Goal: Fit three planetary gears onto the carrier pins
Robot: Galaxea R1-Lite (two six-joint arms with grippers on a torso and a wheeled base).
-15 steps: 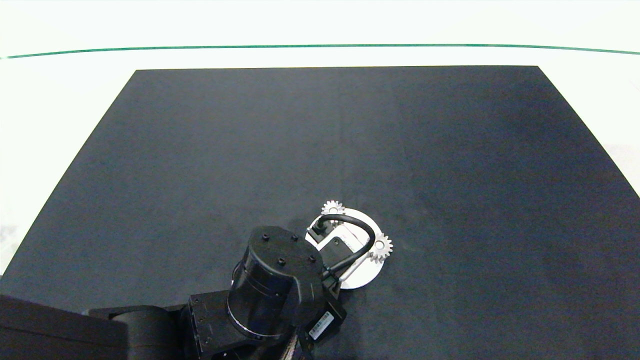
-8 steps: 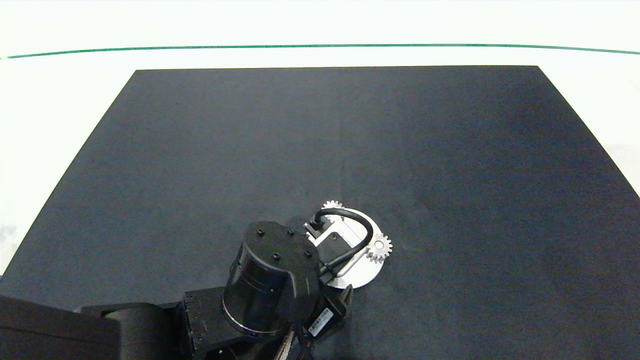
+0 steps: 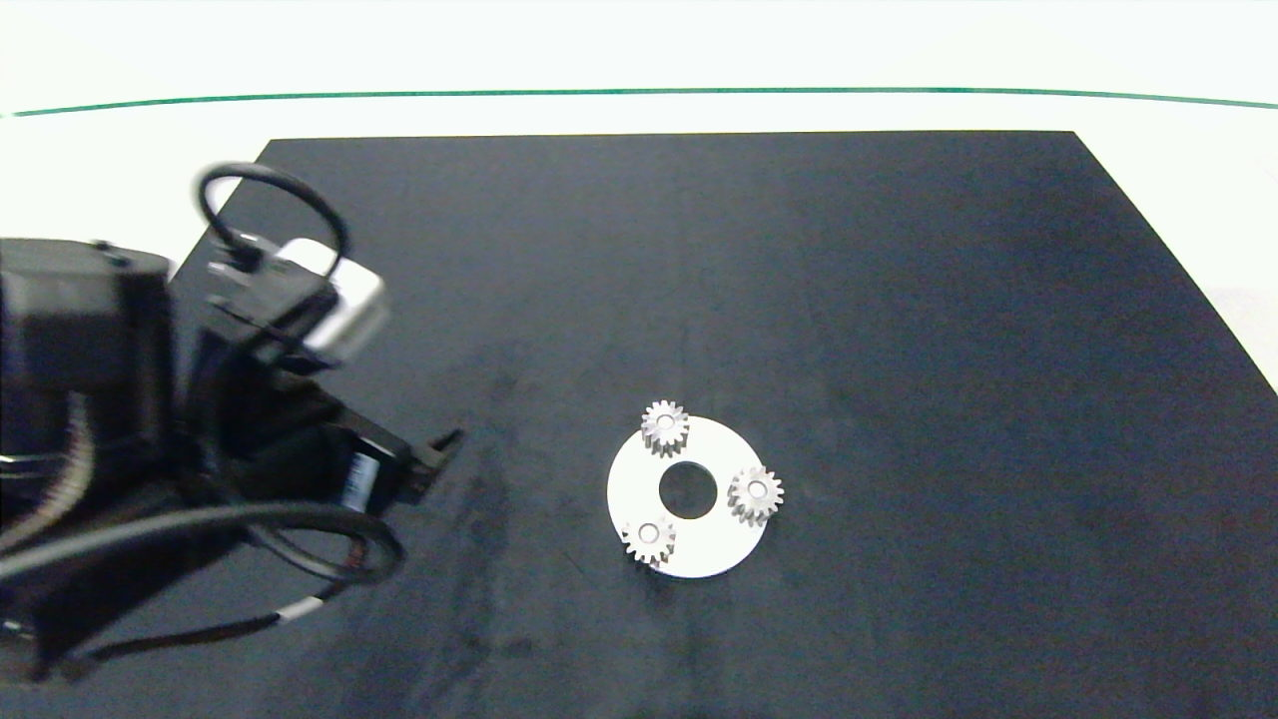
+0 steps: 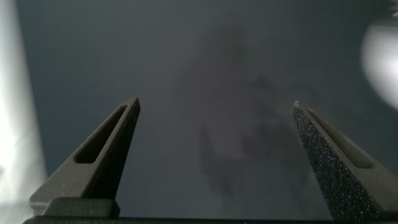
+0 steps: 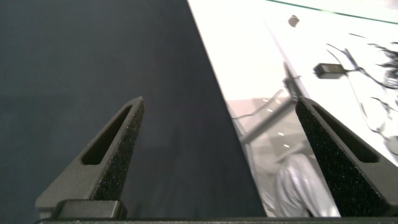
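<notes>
left arm [image 3: 150, 399] at the left edge, jaws wide apart; right gripper [image 5: 214, 155] likewise spread

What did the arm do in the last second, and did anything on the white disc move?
The left arm pulled back from over the white disc toward the mat's left side; its left gripper is open and empty. That uncovers a third planetary gear on the disc. The other two gears and the disc stayed put.

silvery metal planetary gears [image 3: 664, 426], smooth white disc [image 3: 711, 554], perhaps plastic, matt dark mat [image 3: 899, 300]
</notes>
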